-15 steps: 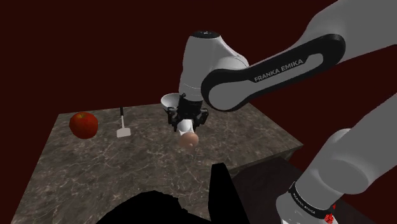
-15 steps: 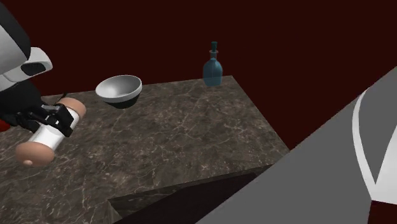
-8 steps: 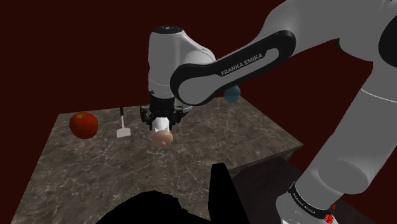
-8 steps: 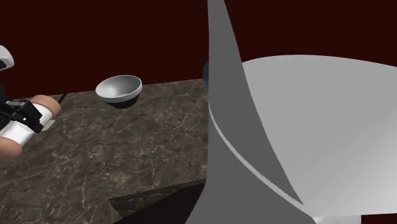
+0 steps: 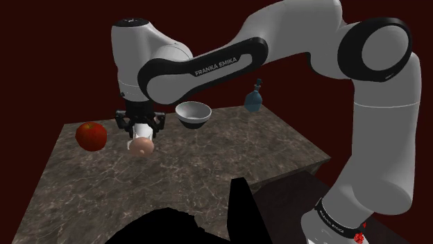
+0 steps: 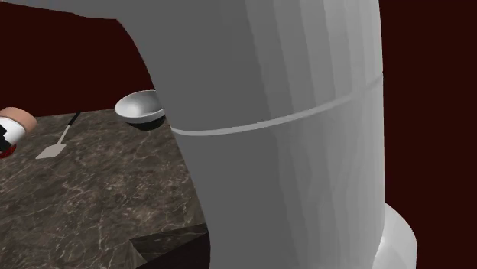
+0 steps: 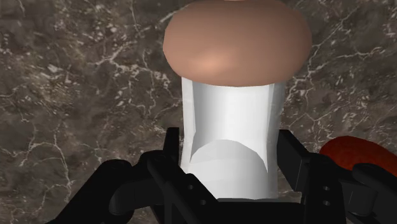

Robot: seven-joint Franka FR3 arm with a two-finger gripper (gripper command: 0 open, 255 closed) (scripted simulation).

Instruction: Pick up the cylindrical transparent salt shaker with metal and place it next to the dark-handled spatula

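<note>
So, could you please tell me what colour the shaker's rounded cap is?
The salt shaker has a pinkish-tan cap, clearest in the wrist view.

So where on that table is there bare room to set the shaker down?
In the shoulder view the whole near half of the table is bare, from the apple and bowl down to the near edge. It is tighter along the back, where the apple, spatula, bowl and bottle sit, with the gripper holding the shaker there.
</note>
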